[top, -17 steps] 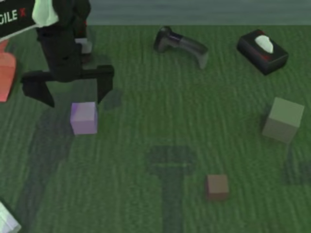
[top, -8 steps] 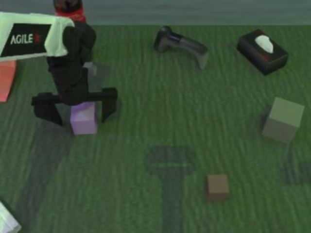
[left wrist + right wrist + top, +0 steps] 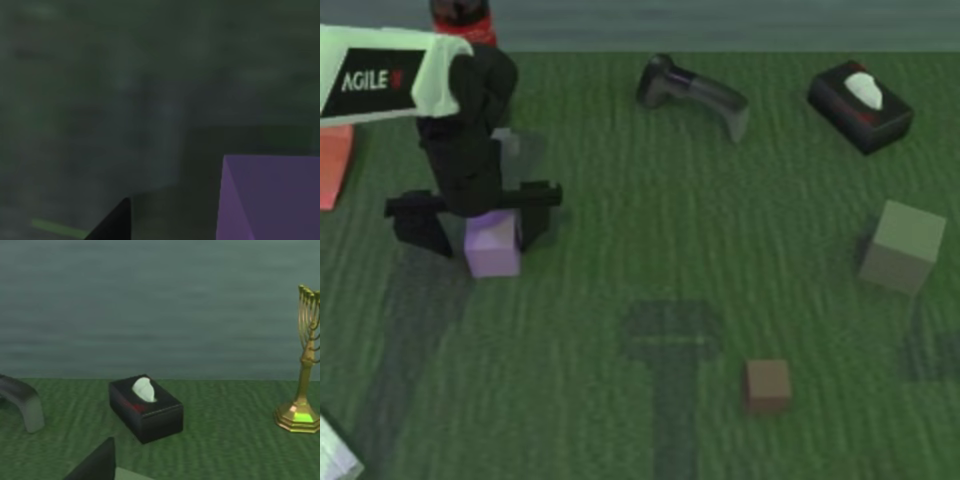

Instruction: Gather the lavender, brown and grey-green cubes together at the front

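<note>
Presently, your left gripper sits over the lavender cube at the table's left, fingers spread, straddling it. Grey-green cube lies far right; brown cube front, right of centre.

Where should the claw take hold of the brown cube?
Probably from straight above, pinching two opposite side faces of the brown cube. It sits flat and square on the carpet, small, with open space all round and nothing touching it.
</note>
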`<action>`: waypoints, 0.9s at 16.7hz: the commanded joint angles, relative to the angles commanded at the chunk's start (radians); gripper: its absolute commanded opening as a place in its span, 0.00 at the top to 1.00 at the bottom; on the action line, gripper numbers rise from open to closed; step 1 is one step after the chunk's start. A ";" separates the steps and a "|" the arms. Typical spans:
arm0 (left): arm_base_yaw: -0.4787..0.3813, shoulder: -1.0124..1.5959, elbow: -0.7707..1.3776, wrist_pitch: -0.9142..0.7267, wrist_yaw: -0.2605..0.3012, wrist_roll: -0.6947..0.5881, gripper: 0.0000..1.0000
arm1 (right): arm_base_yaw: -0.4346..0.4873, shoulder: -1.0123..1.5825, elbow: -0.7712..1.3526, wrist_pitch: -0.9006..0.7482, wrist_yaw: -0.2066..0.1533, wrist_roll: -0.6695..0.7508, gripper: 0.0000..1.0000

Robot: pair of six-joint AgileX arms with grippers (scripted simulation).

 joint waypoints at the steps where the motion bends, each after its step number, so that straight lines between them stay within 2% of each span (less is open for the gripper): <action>1: 0.000 0.000 0.000 0.000 0.000 0.000 0.53 | 0.000 0.000 0.000 0.000 0.000 0.000 0.00; 7: 0.000 0.000 0.000 0.000 0.000 0.000 0.98 | 0.000 0.000 0.000 0.000 0.000 0.000 0.00; 15: 0.000 0.000 0.000 0.000 0.000 0.000 1.00 | 0.000 0.000 0.000 0.000 0.000 0.000 0.00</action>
